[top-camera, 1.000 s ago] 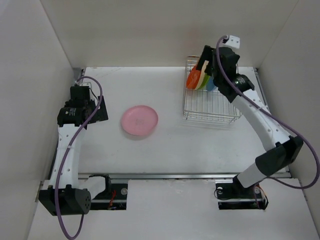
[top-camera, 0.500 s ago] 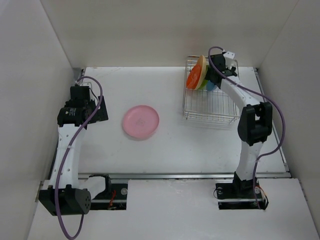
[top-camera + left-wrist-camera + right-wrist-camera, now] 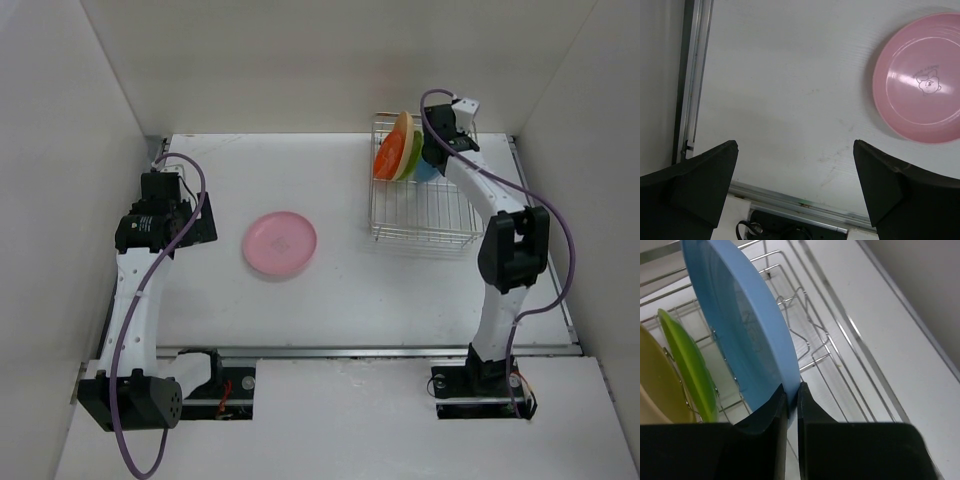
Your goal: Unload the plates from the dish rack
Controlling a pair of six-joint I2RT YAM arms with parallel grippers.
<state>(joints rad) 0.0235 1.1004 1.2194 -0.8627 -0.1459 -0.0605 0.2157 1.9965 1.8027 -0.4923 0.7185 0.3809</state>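
Right fingers (image 3: 809, 412) have just pinched shut on the blue plate (image 3: 740, 335) rim between them, ready for lifting; left fingers (image 3: 710, 175) gape empty

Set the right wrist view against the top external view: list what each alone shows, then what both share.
Right wrist only: how the right gripper clamps the rim of the round blue plastic plate. Top external only: the round pink plastic plate flat on the table, the small orange plate, the left gripper. Both: the silver wire dish rack and the lime green plate.
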